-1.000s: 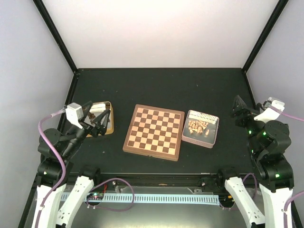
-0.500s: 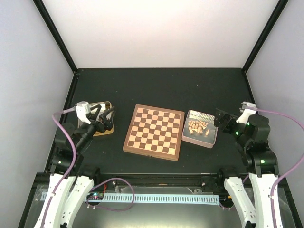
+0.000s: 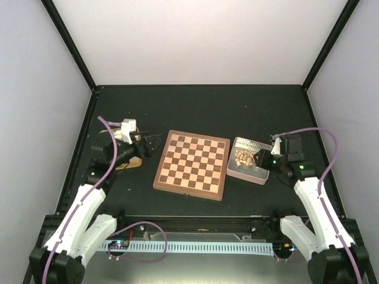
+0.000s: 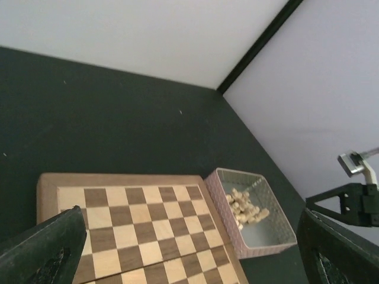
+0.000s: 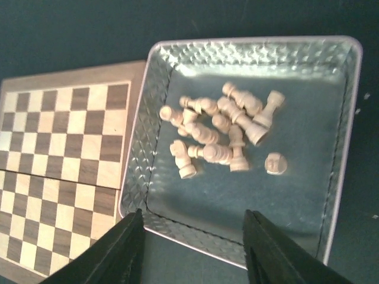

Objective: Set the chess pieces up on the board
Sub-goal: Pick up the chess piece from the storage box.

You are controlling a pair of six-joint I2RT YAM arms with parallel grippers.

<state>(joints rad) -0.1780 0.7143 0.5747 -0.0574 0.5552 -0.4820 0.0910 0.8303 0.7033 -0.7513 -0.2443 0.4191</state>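
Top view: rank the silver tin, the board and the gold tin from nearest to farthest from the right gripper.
From the right gripper:
1. Silver tin, right side, just under the gripper.
2. Board, in the centre.
3. Gold tin, far left, mostly hidden.

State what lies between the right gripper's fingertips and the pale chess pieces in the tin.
In the right wrist view, only bare floor of the tin separates the right gripper from the pale chess pieces.
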